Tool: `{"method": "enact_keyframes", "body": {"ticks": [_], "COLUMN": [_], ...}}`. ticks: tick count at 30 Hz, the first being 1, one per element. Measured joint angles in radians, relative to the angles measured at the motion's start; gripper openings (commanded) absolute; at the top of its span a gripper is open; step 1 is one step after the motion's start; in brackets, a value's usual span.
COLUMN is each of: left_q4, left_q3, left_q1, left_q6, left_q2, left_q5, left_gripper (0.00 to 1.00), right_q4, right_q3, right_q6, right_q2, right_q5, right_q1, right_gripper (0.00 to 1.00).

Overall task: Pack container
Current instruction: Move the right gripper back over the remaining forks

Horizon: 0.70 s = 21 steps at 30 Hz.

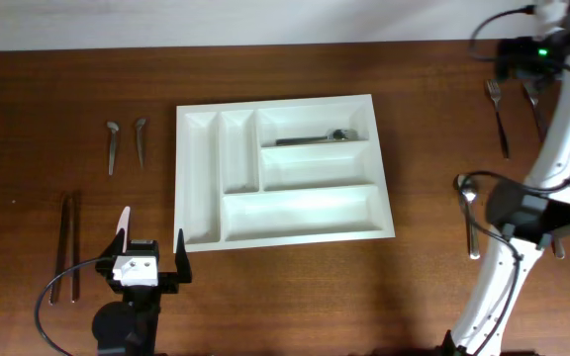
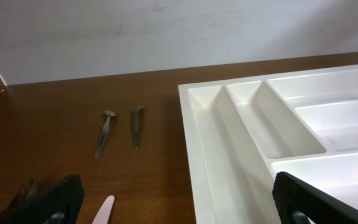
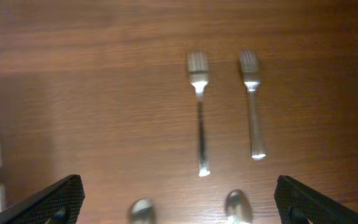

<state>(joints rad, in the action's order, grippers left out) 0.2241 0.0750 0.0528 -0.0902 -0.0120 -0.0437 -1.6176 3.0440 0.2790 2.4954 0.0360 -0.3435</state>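
Brown wood counter [image 1: 28, 119] carries, far left, two long slim utensils [image 1: 67, 247] and two short ones [image 1: 113, 146]. Left pincer [image 1: 151, 242] is spread wide and empty, near the front-left corner of the white container [image 1: 295, 213]. It lies mid-counter, with one silver utensil [image 1: 310, 139] in its top long compartment. Right pincer [image 3: 179, 186], also wide and empty, hovers near two forks [image 3: 199, 112].

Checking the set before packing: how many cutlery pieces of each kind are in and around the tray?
Silver metal forks: 2
Silver metal spoons, right side: 2
Short grey metal utensils, left: 2
Long dark slender utensils, far left: 2
Metal utensil inside the white plastic tray: 1
Pale knife, by the left pincer: 1
Total: 10
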Motion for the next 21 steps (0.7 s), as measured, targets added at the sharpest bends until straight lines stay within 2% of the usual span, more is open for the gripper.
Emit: {"method": "enact_keyframes", "body": {"ticks": [5, 13, 21], "left_q4": [0.000, 0.000, 0.000], "left_q3": [0.000, 0.000, 0.000], "left_q1": [0.000, 0.000, 0.000], "left_q6": [0.000, 0.000, 0.000], "left_q2": [0.000, 0.000, 0.000], "left_q5": [0.000, 0.000, 0.000], "left_gripper": [0.99, 0.99, 0.99], "right_q4": [0.098, 0.323, 0.502], "right_q3": [-0.165, -0.444, -0.502], "right_q6": [0.020, 0.043, 0.077], "right_q2": [0.000, 0.010, 0.013], "right_q5": [0.011, 0.011, 0.011], "right_q1": [-0.066, -0.054, -0.054], "right_gripper": [0.99, 0.99, 0.99]}}
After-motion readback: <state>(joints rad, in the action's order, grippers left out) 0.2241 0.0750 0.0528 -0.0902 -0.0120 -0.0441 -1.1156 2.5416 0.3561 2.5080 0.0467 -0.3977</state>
